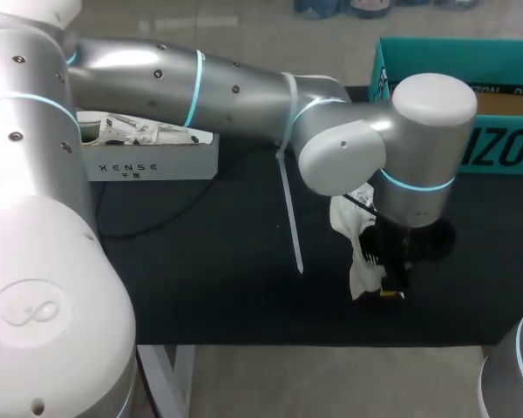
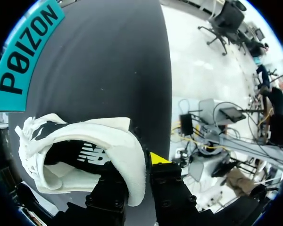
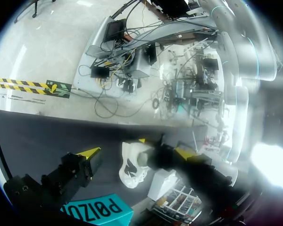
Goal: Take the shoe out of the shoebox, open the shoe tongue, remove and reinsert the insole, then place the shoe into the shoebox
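Our left tool (image 2: 139, 174) is clamped on the rim of the white shoe (image 2: 108, 141), with one finger inside and one outside. The shoe's out of the teal box (image 1: 436, 63) and over the black surface (image 1: 227, 261) near it. We can't tell if it's touching down. Our right tool (image 3: 136, 152) is spread wide with nothing in it, well apart from the shoe.

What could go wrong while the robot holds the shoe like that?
1. The left gripper pinches only the thin rim of the shoe. The shoe might slip out and drop.
2. The shoe is fairly near the table's front edge, so a drop might send it onto the floor.
3. The right gripper is open and away from the shoe, so it likely could not catch it.
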Controlling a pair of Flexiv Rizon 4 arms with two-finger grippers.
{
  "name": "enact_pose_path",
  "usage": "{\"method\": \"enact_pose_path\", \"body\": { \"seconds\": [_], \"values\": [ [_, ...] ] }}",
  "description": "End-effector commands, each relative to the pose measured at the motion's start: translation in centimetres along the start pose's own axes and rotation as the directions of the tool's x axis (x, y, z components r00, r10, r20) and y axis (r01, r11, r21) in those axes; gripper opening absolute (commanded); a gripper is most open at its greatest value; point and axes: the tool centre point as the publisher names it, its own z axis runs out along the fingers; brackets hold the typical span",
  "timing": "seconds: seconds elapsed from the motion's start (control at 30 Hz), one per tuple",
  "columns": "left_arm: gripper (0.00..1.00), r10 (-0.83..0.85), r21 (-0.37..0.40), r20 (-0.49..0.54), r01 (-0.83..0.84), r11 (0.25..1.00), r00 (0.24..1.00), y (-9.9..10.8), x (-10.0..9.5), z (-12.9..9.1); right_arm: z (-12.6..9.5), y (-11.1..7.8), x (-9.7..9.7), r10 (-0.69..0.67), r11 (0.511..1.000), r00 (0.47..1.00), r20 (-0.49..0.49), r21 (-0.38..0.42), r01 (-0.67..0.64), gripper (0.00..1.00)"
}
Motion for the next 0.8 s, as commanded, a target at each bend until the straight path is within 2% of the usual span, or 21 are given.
{"method": "enact_pose_path", "body": {
  "seconds": [0.03, 0.27, 0.53, 0.57, 0.67, 0.73, 0.8],
  "values": [
    [0.00, -0.002, 0.015, 0.012, 0.002, 1.000, 1.000, 0.8, 0.4, -0.8, 0.1, 0.8, -0.2, 0.000, 0.935, 1.000, -0.005, 0.355, 0.002, 1.00],
    [0.00, 0.006, 0.048, -0.011, -0.006, 0.999, 1.000, 2.1, 0.7, -1.8, 0.1, 0.8, -0.2, 0.000, 0.935, 1.000, -0.005, 0.355, 0.002, 1.00],
    [0.00, 0.140, 0.038, -0.072, -0.137, 0.990, 0.988, 4.3, 1.4, -4.9, 0.1, 0.8, -0.2, 0.000, 0.935, 1.000, -0.005, 0.355, 0.002, 1.00],
    [0.00, 0.179, 0.025, -0.100, -0.177, 0.984, 0.979, 4.7, 1.5, -5.3, 0.1, 0.8, -0.2, 0.000, 0.935, 1.000, -0.005, 0.355, 0.002, 1.00],
    [0.00, 0.301, 0.059, -0.205, -0.296, 0.954, 0.931, 6.5, 1.4, -6.5, 0.1, 0.8, -0.2, 0.000, 0.935, 1.000, -0.005, 0.355, 0.002, 1.00],
    [0.00, 0.352, 0.040, -0.248, -0.354, 0.935, 0.903, 7.9, 1.3, -7.0, 0.1, 0.8, -0.2, 0.000, 0.935, 1.000, -0.005, 0.355, 0.002, 1.00],
    [0.00, 0.453, 0.047, -0.298, -0.461, 0.886, 0.840, 9.2, 1.6, -7.5, 0.1, 0.8, -0.2, 0.000, 0.935, 1.000, -0.005, 0.355, 0.002, 1.00]
  ]
}}
